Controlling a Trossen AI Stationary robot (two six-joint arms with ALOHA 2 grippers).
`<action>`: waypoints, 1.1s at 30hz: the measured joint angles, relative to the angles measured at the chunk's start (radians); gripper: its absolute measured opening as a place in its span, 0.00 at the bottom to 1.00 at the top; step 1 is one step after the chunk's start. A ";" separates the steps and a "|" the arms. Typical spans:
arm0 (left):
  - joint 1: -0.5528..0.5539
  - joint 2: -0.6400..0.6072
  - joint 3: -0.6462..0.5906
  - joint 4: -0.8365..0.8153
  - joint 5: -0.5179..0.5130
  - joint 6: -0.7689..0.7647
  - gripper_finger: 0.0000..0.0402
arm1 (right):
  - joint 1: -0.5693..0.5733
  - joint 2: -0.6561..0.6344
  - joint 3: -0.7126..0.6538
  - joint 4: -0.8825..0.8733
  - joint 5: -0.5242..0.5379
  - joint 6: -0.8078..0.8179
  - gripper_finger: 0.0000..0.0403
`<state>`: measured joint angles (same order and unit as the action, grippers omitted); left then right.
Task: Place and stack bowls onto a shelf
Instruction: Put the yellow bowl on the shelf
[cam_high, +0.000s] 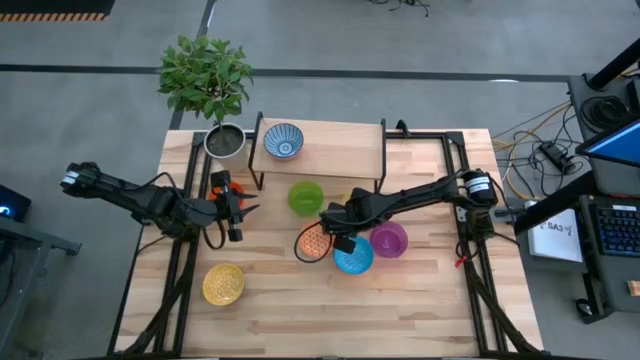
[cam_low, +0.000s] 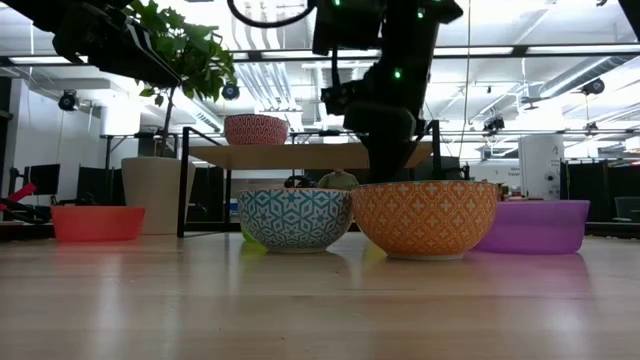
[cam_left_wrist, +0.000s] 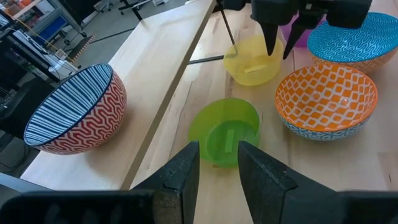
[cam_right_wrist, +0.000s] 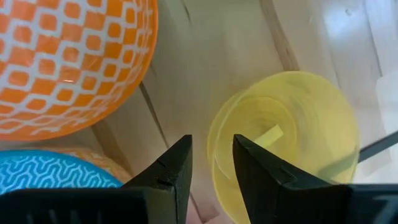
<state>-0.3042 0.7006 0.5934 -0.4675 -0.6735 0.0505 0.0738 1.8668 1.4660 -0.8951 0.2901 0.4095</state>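
Right gripper (cam_right_wrist: 210, 163), jaws released, hovers over the yellow bowl (cam_right_wrist: 292, 143) beside the shelf (cam_high: 330, 148); left gripper (cam_left_wrist: 217, 163), jaws released, near the green bowl (cam_left_wrist: 225, 130).

My two dark arms

My left gripper (cam_high: 238, 208) was all black; my right arm (cam_high: 420, 194) bore a white-ringed joint, and my fingers (cam_right_wrist: 171, 171) were matte black wedges.
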 joint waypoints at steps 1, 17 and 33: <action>0.000 0.000 0.000 0.000 0.000 0.000 0.23 | 0.000 0.000 -0.012 0.016 0.000 0.000 0.26; 0.000 0.000 0.000 0.000 0.000 0.000 0.23 | -0.011 0.000 -0.110 0.149 0.028 0.002 0.10; 0.000 0.000 0.000 0.001 0.000 0.008 0.23 | -0.011 -0.047 -0.056 0.123 0.017 -0.010 0.02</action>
<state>-0.3042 0.7010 0.5934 -0.4664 -0.6735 0.0586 0.0628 1.8196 1.4100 -0.7719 0.3071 0.3998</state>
